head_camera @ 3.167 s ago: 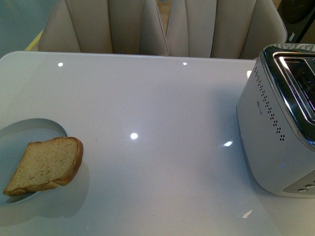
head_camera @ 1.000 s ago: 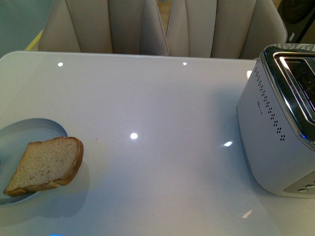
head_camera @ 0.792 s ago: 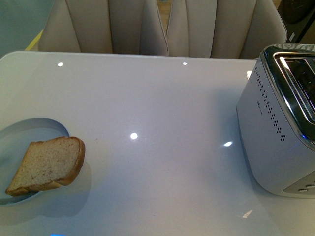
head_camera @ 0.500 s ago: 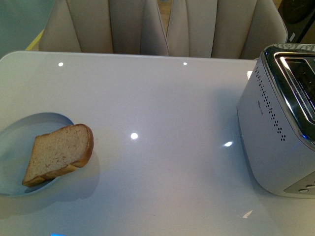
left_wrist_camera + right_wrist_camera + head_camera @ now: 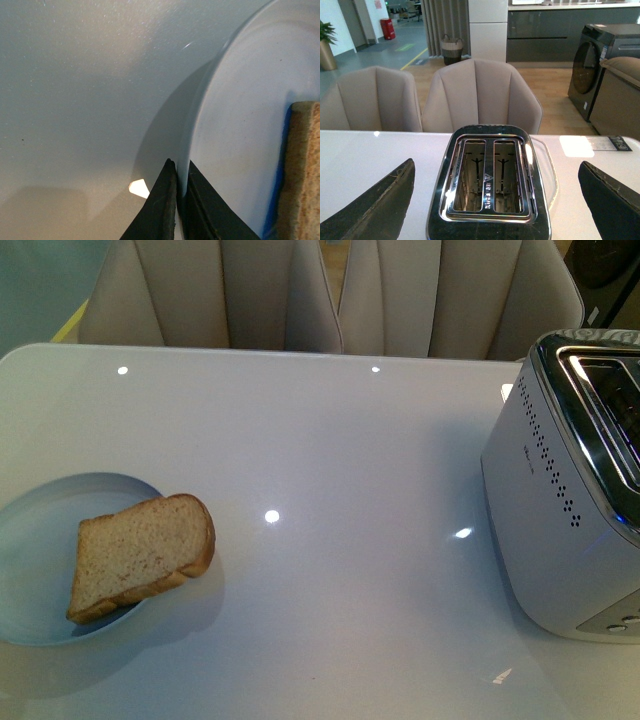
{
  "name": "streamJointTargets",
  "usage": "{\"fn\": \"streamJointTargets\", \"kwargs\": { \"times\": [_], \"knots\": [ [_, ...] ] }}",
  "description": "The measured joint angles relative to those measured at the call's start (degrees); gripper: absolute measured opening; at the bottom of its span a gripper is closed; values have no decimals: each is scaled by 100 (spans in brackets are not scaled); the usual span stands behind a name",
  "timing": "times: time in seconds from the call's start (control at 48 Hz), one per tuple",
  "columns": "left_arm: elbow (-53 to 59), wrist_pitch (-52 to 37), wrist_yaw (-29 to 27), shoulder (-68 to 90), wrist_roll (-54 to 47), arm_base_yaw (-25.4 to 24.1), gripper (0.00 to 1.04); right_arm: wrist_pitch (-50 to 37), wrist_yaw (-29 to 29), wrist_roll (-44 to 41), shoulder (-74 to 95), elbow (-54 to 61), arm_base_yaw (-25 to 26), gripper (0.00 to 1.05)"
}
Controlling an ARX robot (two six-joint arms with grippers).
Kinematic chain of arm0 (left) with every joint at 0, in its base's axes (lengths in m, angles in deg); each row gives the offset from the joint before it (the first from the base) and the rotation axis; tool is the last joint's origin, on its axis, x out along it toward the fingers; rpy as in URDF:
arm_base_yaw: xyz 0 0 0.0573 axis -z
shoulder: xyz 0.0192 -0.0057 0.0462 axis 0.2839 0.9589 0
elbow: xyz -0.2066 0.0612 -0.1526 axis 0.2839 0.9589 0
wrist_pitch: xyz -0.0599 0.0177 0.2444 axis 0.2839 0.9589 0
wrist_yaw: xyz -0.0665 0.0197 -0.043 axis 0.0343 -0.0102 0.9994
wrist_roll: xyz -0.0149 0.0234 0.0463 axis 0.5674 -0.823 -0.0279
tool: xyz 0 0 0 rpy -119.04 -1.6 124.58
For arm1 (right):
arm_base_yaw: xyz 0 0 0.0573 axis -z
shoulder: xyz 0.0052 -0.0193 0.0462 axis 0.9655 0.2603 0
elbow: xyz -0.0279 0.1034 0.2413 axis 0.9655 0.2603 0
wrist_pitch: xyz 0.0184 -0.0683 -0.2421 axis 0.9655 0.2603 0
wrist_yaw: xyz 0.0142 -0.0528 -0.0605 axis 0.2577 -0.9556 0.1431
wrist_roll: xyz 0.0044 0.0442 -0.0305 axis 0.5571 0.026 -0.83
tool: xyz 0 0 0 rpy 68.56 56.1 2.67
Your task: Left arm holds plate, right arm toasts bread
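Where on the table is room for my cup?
The wide bare table between the bread on its plate and the toaster is free, also the far strip by the chairs. The left edge is crowded by the plate.

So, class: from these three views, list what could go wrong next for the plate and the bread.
1. The bread overhangs the plate on the toaster side; any tilt could slide it onto the table.
2. The left gripper pinches only the plate's thin glossy rim, so the plate might slip or pivot.
3. The right gripper is open at the toaster, apparently too far away to catch the bread.
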State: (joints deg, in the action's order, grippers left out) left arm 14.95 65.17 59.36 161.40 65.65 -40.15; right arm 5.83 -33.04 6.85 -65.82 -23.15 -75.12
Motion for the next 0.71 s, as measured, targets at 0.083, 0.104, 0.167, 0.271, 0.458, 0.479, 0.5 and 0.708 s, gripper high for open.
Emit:
{"fn": "streamJointTargets", "kwargs": {
  "times": [0.083, 0.104, 0.167, 0.271, 0.458, 0.479, 0.5, 0.708],
  "knots": [
    [92, 216, 46, -455, 42, 70, 3, 0, 0, 0, 0, 0, 0, 96],
    [118, 273, 48, -560, 57, 92, 3, 0, 0, 0, 0, 0, 0, 96],
    [216, 525, 63, -997, 111, 192, 3, 0, -2, 0, 0, 0, 0, 96],
    [310, 964, 166, -1692, 267, 411, 3, 0, 0, 0, 0, 0, 0, 96],
    [313, 1659, 162, -2592, 623, 855, 3, 0, 0, 0, 0, 0, 0, 96],
    [313, 1751, 162, -2706, 675, 927, 3, 0, 0, 0, 0, 0, 0, 96],
    [313, 1829, 162, -2813, 715, 997, 3, 0, 0, 0, 0, 0, 0, 96],
    [98, 2645, -101, -3832, 1486, 2009, 3, 0, 0, 0, 0, 0, 0, 96]
  ]
}}
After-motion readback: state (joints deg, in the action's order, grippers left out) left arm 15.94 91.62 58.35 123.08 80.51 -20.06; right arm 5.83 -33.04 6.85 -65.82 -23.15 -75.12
